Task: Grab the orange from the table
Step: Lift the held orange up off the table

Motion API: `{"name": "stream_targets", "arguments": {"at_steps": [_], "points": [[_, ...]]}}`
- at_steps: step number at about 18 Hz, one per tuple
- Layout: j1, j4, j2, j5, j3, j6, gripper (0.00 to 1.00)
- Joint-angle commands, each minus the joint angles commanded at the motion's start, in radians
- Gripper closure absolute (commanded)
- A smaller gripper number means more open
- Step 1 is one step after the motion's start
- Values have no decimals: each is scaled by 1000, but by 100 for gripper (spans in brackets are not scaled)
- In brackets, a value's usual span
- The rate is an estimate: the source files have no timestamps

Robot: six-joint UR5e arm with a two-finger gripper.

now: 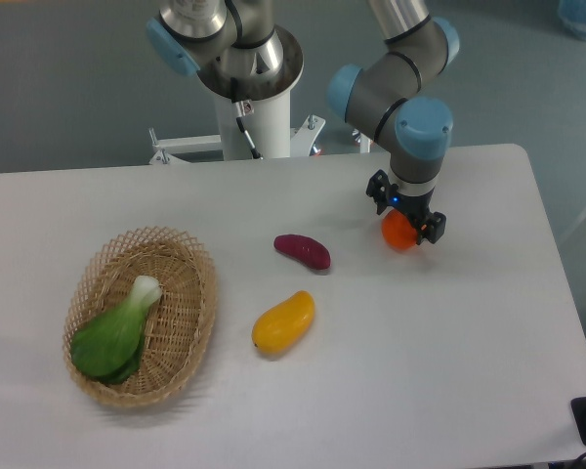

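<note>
Your gripper (406,209) sits directly over the orange (399,232) toward the table's (449,371) far right corner, fingers straddling the fruit on either side, but you can't tell from this view whether they're actually pressing on it or whether it's clear of the surface. The orange is round, so no long axis or pointing direction to give you. Also on the table: purple sweet potato (303,250) near the middle, yellow mango (283,322) just nearer the front edge, wicker basket (190,337) with a bok choy (115,333) at the left side.
</note>
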Motion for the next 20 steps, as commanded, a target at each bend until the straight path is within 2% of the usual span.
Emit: {"name": "stream_targets", "arguments": {"at_steps": [5,14,20], "points": [[0,-5,9,0,17,2,25],[-2,-25,15,-23,89,-6,25],[-6,-110,15,-78,195,-64,25]]}}
